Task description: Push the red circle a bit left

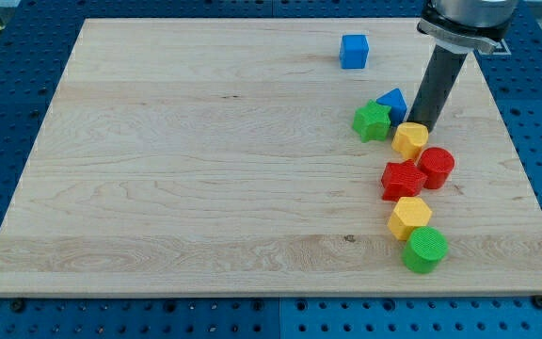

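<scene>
The red circle (pixel 437 167) lies at the board's right, touching a red star (pixel 403 179) on its left. My tip (pixel 420 123) is at the end of the dark rod, just beside a yellow block (pixel 410 139) that sits up-left of the red circle. The tip is above and slightly left of the red circle, about one block away from it.
A green star (pixel 372 121) and a blue triangle (pixel 392 102) sit left of the rod. A blue cube (pixel 353 51) is near the view's top. A yellow hexagon (pixel 409 217) and a green circle (pixel 425 250) lie below the red star. The board's right edge (pixel 525 169) is close.
</scene>
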